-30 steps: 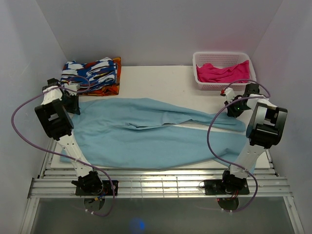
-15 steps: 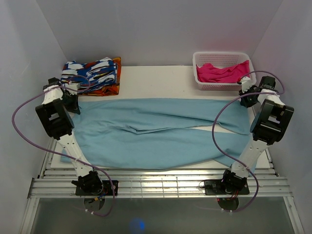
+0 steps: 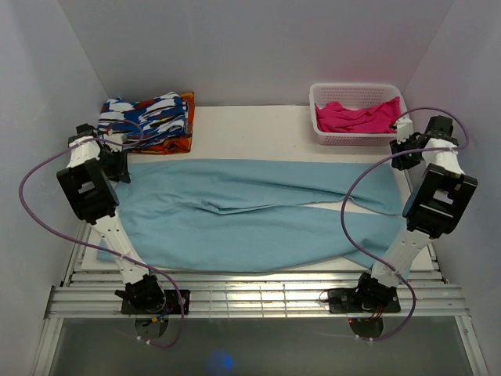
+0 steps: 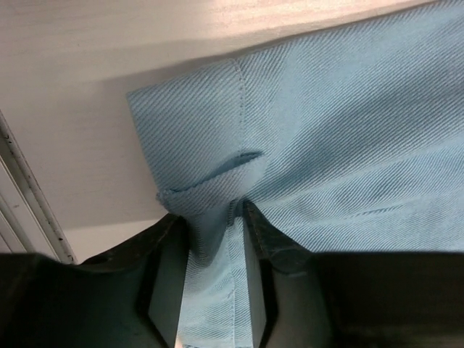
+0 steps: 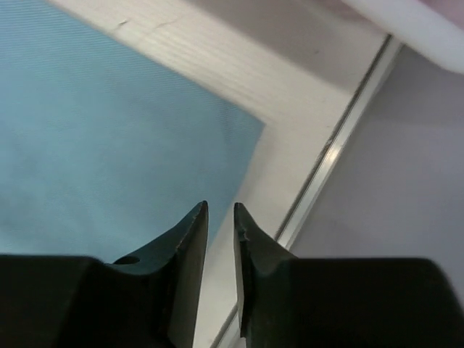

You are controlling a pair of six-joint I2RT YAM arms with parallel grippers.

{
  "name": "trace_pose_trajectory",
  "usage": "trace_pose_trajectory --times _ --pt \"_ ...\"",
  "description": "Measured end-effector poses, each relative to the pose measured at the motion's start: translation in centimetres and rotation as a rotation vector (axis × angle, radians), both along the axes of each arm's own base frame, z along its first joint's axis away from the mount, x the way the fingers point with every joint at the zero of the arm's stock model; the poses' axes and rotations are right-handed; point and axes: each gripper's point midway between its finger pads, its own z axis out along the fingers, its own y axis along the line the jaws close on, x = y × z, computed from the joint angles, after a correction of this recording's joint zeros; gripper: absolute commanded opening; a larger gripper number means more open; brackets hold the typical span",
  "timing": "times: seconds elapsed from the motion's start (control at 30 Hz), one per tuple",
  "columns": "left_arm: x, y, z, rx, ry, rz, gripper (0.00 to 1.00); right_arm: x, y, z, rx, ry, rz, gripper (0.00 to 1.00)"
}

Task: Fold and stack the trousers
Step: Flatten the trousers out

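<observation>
trousers (image 3: 250, 211) flat (corner within left claw (image 4: 214, 217))

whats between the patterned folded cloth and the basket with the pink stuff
Nothing: in the top view the tabletop between the patterned folded cloth and the basket is bare. The trousers lie in front of that stretch.
</observation>
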Motion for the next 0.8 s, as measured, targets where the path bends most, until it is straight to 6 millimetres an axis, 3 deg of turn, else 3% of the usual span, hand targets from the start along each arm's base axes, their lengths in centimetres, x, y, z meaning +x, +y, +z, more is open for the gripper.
trace_pose_trajectory --times 0.13,0.2,0.37,0.43,0.5,0.67,0.8 --pt "0.2 -0.4 0.3 -0.023 -0.014 -0.006 0.64 -2.8 2.6 1.5 0.051 0.065 0.053 0.25" --pt "0.3 -0.6 0.5 -0.030 -0.023 -0.014 0.68 -4.4 3.6 1.2 0.070 0.112 0.067 0.24" --pt "-0.1 -1.2 1.1 -0.035 -0.033 -0.029 0.69 -8.4 5.1 -3.1 0.097 0.278 0.061 0.24" --pt "-0.8 -1.8 1.2 -0.041 -0.030 -0.037 0.69 -8.8 4.9 -5.0 0.095 0.328 0.042 0.24" --pt "-1.4 -2.3 1.2 -0.044 -0.026 -0.047 0.69 -8.3 4.5 -6.7 0.091 0.358 0.017 0.25" --pt "-1.6 -2.5 0.4 -0.035 -0.020 -0.039 0.66 -3.4 2.3 -6.5 0.026 0.279 -0.043 0.32" --pt "-0.7 -1.9 0.1 -0.023 -0.022 -0.012 0.66 1.7 1.3 -5.8 -0.012 0.186 -0.071 0.43"
